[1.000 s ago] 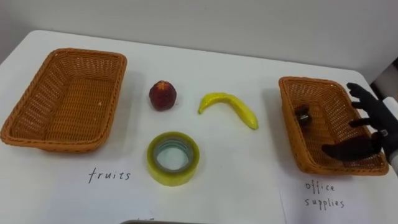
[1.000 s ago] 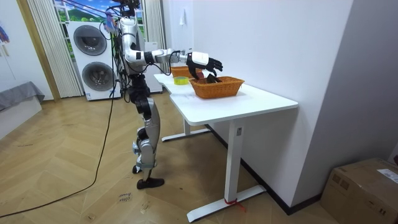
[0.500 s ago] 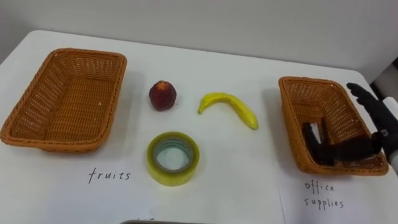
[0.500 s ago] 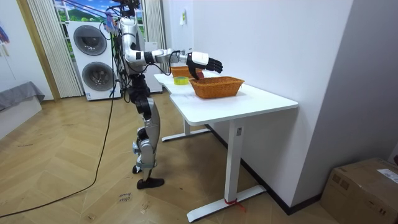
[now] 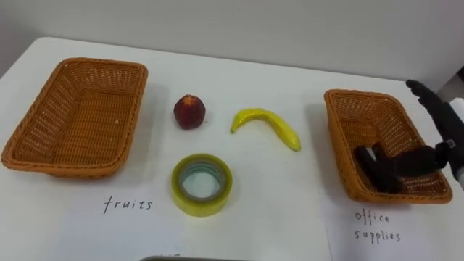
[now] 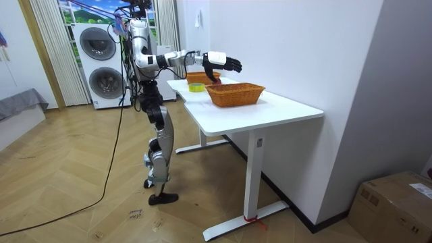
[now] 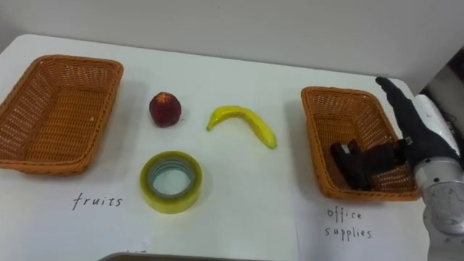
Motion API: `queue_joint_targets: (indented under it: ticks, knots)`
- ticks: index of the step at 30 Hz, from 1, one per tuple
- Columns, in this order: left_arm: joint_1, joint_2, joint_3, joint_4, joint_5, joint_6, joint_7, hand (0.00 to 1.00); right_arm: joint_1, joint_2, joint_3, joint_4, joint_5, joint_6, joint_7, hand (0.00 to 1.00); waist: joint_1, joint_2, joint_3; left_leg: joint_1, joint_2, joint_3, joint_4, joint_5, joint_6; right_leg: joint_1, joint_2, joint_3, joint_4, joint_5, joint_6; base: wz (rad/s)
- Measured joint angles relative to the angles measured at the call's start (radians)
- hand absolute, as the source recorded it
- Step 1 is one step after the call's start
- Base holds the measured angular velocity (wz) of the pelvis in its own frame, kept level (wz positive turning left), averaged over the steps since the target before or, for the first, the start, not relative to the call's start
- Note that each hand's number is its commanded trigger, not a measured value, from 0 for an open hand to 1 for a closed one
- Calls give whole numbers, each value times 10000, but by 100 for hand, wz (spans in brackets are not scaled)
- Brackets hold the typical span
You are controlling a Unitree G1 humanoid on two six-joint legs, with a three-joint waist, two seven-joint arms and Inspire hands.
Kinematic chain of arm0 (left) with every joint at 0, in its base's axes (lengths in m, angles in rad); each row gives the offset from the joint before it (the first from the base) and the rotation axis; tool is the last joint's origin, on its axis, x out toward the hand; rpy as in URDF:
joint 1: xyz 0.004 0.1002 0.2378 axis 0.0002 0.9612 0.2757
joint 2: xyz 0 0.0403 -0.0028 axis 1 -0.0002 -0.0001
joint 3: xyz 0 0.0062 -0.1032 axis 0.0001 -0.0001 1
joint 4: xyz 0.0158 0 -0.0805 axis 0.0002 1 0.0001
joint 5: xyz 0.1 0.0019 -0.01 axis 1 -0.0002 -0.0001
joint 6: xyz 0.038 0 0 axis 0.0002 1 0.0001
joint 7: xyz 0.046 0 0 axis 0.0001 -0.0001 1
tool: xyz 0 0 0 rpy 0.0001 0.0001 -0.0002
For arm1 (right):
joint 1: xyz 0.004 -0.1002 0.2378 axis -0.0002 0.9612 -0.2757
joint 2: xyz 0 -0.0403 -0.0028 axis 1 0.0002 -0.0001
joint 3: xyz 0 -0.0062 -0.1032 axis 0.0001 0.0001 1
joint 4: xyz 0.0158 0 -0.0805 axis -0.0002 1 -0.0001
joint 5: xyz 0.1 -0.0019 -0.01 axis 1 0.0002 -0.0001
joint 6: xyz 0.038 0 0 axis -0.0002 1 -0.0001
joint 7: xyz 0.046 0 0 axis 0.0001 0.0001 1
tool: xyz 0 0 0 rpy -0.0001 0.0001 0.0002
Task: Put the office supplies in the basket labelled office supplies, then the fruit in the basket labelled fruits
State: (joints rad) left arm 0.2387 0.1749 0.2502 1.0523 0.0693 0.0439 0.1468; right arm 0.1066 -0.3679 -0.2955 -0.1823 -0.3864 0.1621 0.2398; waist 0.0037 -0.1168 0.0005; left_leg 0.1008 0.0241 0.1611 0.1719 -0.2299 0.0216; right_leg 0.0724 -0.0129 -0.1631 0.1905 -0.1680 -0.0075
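Note:
My right hand (image 5: 437,116) hovers open, fingers straight, over the right rim of the right wicker basket (image 5: 341,145), which is labelled office supplies. A black office item (image 5: 375,167) lies on that basket's floor, below my thumb and clear of it. On the white table (image 5: 290,217) between the baskets lie a red apple (image 5: 189,111), a yellow banana (image 5: 268,125) and a yellow tape roll (image 5: 201,184). The left wicker basket (image 5: 76,116), labelled fruits, holds nothing. In the room view my right hand (image 6: 226,64) is raised above the nearer basket (image 6: 235,93).
I stand at the table's long side, with a white wall behind it. A dark edge (image 5: 181,258) shows at the table's near side. Washing machines (image 6: 101,61) stand behind me in the room view.
The black item has come to rest lower on the right basket's floor. My right hand has lifted up a little.

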Motion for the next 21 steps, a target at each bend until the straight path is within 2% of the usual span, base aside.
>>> queue_joint_targets:
  ticks: [4, 11, 18, 21]
  knots:
    - [-52, -8, 28, 144, -7, -3, 6, 0, -341, 0, -26, -465, 309, -1, -176, 0, -14, 36, 24, 1, -1, 11, 6, 3, 5, -16, 7, 118, 29, 0, 0, 0]
    - [-21, -9, 32, 296, 8, 2, -5, 0, -1044, 1, -9, -1246, 903, -4, -438, 0, 66, 58, 26, -24, -10, 3, 6, 3, 5, -26, -2, -28, 5, 3, 4, 1]
    - [-45, -80, -7, 288, 3, 6, -14, 0, -1065, 10, 29, -1509, 1508, -23, -555, 0, 152, 87, 16, -36, -30, 1, -9, 3, 5, -11, -6, -110, -27, 6, 10, 1]
    - [-88, -56, -231, 295, 0, 21, -22, 0, -1048, 63, 558, -1500, 1544, -18, -760, 0, 273, 134, -1, -15, -7, -12, -19, 3, 3, -13, 0, -71, -23, 7, 10, -1]
